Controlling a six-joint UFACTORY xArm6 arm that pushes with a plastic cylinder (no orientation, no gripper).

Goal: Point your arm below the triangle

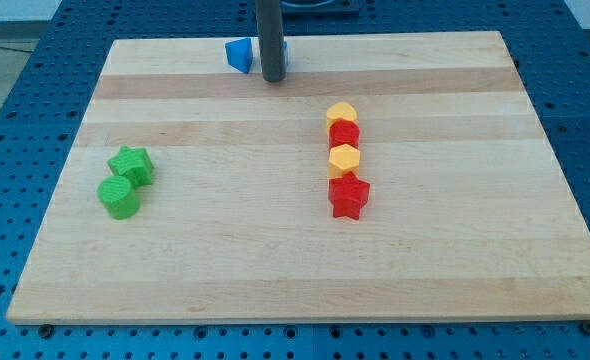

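Observation:
A blue triangle block [239,54] lies near the board's top edge, left of centre. A second blue piece [285,55] shows just to the right of the rod, mostly hidden by it. My tip [273,78] rests on the board just right of and slightly below the blue triangle, close to it.
A green star block [132,164] and a green round block [119,197] sit together at the left. A column at centre right holds a yellow block [342,113], a red block [345,134], a yellow hexagon [345,159] and a red star [349,196]. The wooden board [295,280] lies on a blue pegboard table.

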